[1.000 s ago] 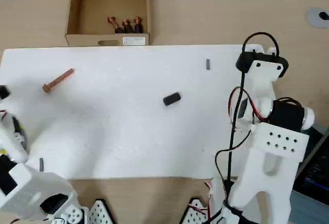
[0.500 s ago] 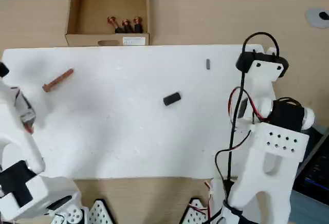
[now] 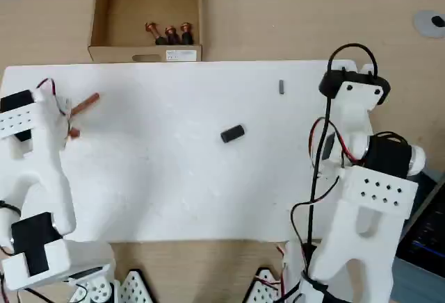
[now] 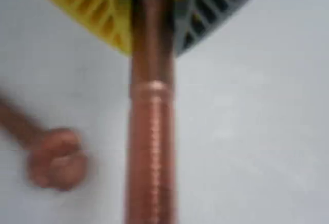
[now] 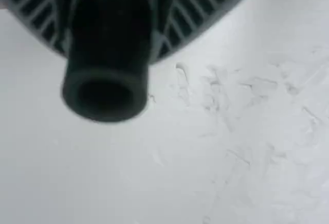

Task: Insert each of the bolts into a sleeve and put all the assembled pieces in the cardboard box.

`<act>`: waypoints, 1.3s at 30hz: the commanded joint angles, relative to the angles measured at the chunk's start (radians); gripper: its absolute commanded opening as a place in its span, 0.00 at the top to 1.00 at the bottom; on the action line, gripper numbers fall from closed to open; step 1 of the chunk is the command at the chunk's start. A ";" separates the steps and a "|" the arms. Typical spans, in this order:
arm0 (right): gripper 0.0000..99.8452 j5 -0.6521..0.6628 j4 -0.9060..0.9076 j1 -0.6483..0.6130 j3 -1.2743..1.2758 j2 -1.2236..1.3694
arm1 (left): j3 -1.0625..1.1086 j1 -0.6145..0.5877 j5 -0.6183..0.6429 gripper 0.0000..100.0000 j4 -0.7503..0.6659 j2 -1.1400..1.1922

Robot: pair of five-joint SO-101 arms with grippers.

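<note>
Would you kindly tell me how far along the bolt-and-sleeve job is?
Done: three assembled pieces lie in the cardboard box. In hand: left fingers grip a copper bolt, right fingers a black sleeve. Remaining: joining these, plus the loose copper bolt and loose black sleeve.

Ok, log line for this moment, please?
left pincer: shut on bolt; right pincer: shut on sleeve; foam: loose bolt, loose sleeve; cardboard box: three assembled pieces

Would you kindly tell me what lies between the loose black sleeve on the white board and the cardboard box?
In the high view that stretch is bare white board, from the sleeve up to the box.
</note>
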 commanded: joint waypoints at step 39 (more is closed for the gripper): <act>0.99 -0.008 -0.029 0.010 -0.001 -0.036 | -0.137 0.172 -0.222 1.00 0.164 -0.125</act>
